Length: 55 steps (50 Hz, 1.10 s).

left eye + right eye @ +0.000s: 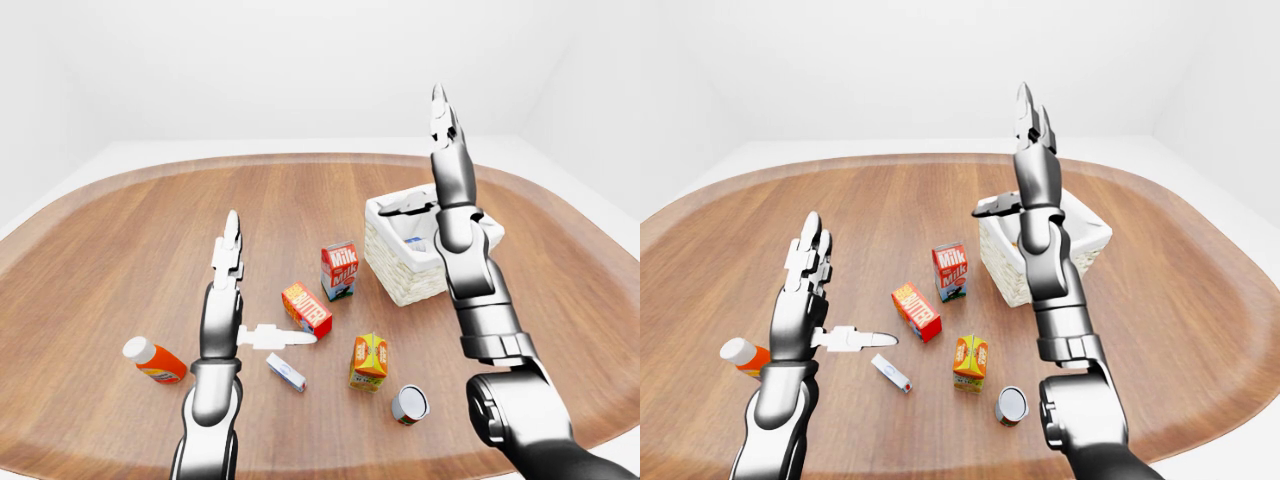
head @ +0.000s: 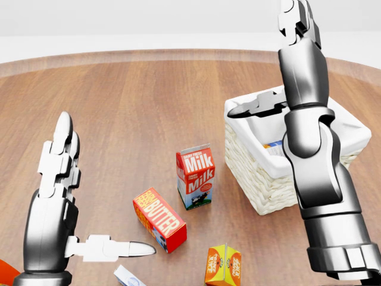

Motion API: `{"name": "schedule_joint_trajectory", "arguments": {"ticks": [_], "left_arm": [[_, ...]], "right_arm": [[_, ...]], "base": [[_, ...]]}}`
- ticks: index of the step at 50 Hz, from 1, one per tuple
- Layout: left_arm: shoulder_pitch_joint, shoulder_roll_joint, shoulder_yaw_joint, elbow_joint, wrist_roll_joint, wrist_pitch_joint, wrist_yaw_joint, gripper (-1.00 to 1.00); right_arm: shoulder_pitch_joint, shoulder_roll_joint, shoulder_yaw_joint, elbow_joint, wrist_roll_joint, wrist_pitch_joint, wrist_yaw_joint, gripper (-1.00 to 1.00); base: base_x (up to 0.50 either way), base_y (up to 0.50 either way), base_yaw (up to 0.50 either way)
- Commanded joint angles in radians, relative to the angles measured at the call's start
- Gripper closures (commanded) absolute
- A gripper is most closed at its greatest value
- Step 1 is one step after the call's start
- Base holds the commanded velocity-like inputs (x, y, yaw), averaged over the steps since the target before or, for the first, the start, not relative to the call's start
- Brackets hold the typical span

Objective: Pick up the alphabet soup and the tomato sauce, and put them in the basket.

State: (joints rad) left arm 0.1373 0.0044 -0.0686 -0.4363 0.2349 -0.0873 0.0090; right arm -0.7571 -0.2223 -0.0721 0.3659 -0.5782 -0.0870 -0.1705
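A white wicker basket (image 1: pixel 402 276) stands at the right of the round wooden table. Something with a blue and orange label (image 2: pixel 273 145) shows inside it, mostly hidden by my right arm. A small can (image 1: pixel 409 404) with a red and white label stands upright near the table's bottom edge, below the basket. My right hand (image 1: pixel 432 160) is open and empty, fingers pointing up, raised over the basket. My left hand (image 1: pixel 262 285) is open and empty, thumb pointing right, above the table left of the butter box.
A milk carton (image 1: pixel 339 270) stands left of the basket. A red butter box (image 1: pixel 307 309), an orange juice carton (image 1: pixel 369 361) and a small white and blue box (image 1: pixel 286 372) lie below it. An orange bottle (image 1: pixel 155 360) with a white cap lies at the left.
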Motion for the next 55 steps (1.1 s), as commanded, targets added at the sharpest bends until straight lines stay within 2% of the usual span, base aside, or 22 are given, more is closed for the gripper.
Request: {"name": "schedule_joint_trajectory", "arguments": {"ticks": [1, 6, 13, 30, 37, 39, 40, 46, 51, 55], "left_arm": [[0.002, 0.0, -0.002, -0.007, 0.003, 0.0, -0.003, -1.0], [0.005, 0.001, -0.002, -0.006, 0.002, 0.0, -0.002, -1.0], [0.004, 0.002, -0.002, -0.001, 0.002, 0.0, -0.002, -1.0], [-0.001, 0.001, 0.0, 0.0, 0.004, 0.0, 0.0, -1.0], [-0.001, 0.0, -0.001, -0.01, 0.006, 0.0, 0.0, -1.0], [-0.003, 0.0, -0.001, -0.008, 0.006, 0.0, 0.0, -1.0], [-0.002, 0.0, -0.002, -0.008, 0.006, 0.0, 0.001, -1.0], [-0.002, 0.001, -0.001, 0.001, 0.006, 0.0, 0.004, -1.0], [-0.001, 0.001, 0.0, -0.004, 0.006, 0.0, 0.002, -1.0], [-0.001, 0.001, 0.0, -0.003, 0.005, 0.0, 0.001, -1.0]], "right_arm": [[0.099, 0.018, -0.013, -0.237, 0.045, 0.01, 0.053, -1.0], [0.136, 0.022, -0.015, -0.259, 0.063, 0.0, 0.05, -1.0], [0.197, 0.034, -0.023, -0.417, 0.088, 0.064, 0.102, -1.0], [0.328, 0.064, -0.022, -0.601, 0.103, 0.095, 0.16, -1.0], [0.395, 0.077, -0.02, -0.627, 0.104, 0.062, 0.17, -1.0], [0.415, 0.08, -0.02, -0.615, 0.103, 0.033, 0.158, -1.0], [0.427, 0.082, -0.021, -0.64, 0.105, 0.046, 0.172, -1.0], [0.483, 0.092, -0.024, -0.669, 0.108, 0.021, 0.18, -1.0], [0.505, 0.097, -0.026, -0.691, 0.112, 0.02, 0.187, -1.0], [0.536, 0.101, -0.033, -0.701, 0.12, 0.003, 0.189, -1.0]], "base": [[0.0, 0.0, 0.0], [0.0, 0.0, 0.0], [0.0, 0.0, 0.0], [0.0, 0.0, 0.0], [0.0, 0.0, 0.0], [0.0, 0.0, 0.0], [0.0, 0.0, 0.0], [0.0, 0.0, 0.0], [0.0, 0.0, 0.0], [0.0, 0.0, 0.0]]}}
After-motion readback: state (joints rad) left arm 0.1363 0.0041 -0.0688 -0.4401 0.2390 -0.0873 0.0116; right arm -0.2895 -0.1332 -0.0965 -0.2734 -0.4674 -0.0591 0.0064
